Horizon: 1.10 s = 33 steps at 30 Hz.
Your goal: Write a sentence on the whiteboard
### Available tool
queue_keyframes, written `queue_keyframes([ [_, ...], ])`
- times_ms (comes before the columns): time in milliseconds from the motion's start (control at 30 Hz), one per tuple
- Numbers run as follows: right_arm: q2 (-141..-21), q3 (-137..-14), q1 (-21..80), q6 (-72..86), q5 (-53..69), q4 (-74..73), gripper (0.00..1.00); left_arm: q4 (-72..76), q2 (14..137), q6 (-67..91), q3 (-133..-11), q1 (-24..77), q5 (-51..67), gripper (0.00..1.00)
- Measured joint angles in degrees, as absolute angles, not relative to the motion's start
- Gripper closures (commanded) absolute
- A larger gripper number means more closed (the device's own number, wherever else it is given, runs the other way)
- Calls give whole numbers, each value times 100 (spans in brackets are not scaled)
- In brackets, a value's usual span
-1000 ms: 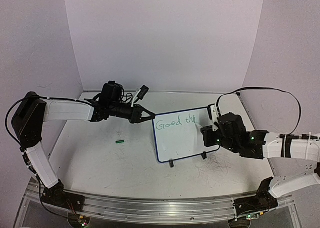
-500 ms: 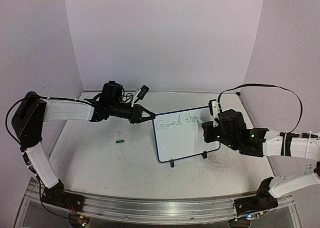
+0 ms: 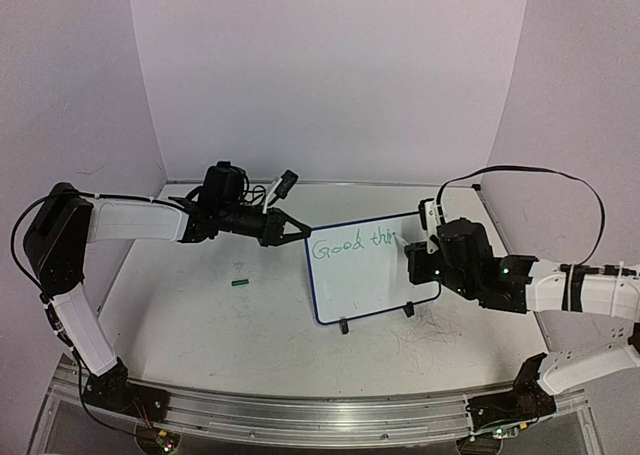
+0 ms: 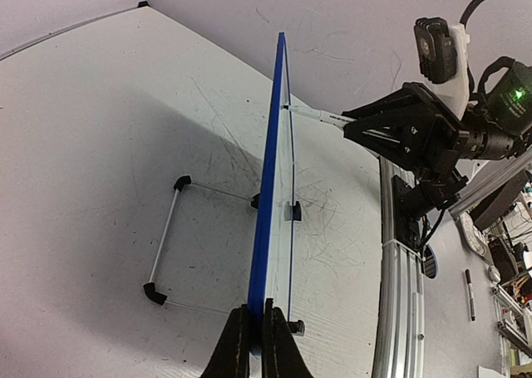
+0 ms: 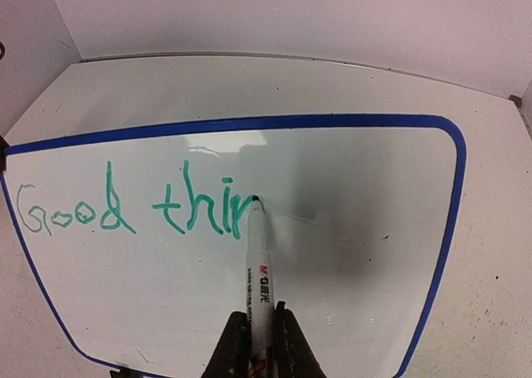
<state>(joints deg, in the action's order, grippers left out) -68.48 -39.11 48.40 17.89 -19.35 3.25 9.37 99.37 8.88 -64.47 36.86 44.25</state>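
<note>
Lilac walls close round the scuffed white bench (image 3: 200, 320). My right claw (image 5: 253, 335) is clenched on the barrel of a white marker (image 5: 258, 266), and the marker's dark tip touches the whiteboard (image 5: 366, 228) right at the end of the green writing. The sentence (image 5: 125, 208) reads "Good thin" so far, on one line across the upper left of the board. The right side and everything below it are bare.

Across from it, my left claw (image 4: 252, 335) is clamped on the board's blue-framed left edge. This steadies the board, which leans on its wire stand (image 4: 166, 237). A small green piece (image 3: 239, 283), perhaps the marker's cap, lies on the bench well to the left of the board.

I judge I am mid-word, with well under half the writing done. The next move calls for closing off this letter and carrying the word rightward into the free space. I should press lightly enough that the board does not rock back on its stand, and the left grip must hold firm. After that the tip has to lift and carry on along the same line.
</note>
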Motion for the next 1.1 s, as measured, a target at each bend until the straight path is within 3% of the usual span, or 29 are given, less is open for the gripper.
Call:
queue_keyframes([
  [1100,-6477,-3774,4530,1906,-1712,207,100,902,9922,880,-6447,3688,4445,100],
])
